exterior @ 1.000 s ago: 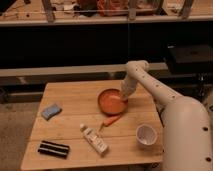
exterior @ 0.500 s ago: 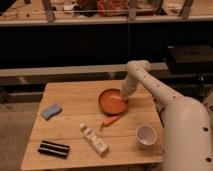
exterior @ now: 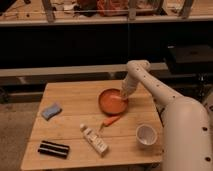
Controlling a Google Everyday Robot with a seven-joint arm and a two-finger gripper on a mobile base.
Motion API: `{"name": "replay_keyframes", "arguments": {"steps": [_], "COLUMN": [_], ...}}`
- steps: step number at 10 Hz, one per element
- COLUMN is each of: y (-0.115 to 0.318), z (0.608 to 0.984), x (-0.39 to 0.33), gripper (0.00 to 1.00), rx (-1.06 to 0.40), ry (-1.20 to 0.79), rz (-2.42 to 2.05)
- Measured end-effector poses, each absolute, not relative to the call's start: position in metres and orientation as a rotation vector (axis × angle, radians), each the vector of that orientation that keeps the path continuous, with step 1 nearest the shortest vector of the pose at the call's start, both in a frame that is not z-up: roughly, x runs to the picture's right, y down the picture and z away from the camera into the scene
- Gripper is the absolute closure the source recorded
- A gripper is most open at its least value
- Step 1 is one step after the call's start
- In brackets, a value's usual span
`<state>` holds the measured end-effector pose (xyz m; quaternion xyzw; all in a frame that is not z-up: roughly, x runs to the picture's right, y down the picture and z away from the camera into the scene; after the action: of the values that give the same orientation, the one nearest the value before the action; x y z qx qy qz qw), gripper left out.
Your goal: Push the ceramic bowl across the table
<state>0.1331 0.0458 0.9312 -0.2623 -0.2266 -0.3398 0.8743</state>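
One white arm of mine reaches from the right, and my gripper (exterior: 121,96) is down at the far right rim of the wide shallow orange-red ceramic bowl (exterior: 112,102), its fingers closed on it and holding it. This bowl stands on the small square light wooden table (exterior: 75,97), in the right half, toward the far edge. Just near of the bowl lies a small orange carrot-shaped thing (exterior: 111,121). A white tube (exterior: 94,139), a round white cup (exterior: 146,135), a blue sponge (exterior: 51,111) and a black flat bar (exterior: 54,149) are also on the table.
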Motion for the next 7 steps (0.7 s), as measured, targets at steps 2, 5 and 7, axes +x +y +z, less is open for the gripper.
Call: {"name": "replay_keyframes", "arguments": {"steps": [2, 5, 7], "y": [0.0454, 0.0432, 0.0421], "z": [0.9311, 0.9304, 0.9307], "x": [0.1331, 0.1308, 0.1294], "gripper": [0.95, 0.95, 0.95], "rx": [-0.548, -0.546, -0.545], "ry": [-0.472, -0.471, -0.471], "rz": [-0.706, -0.701, -0.699]}}
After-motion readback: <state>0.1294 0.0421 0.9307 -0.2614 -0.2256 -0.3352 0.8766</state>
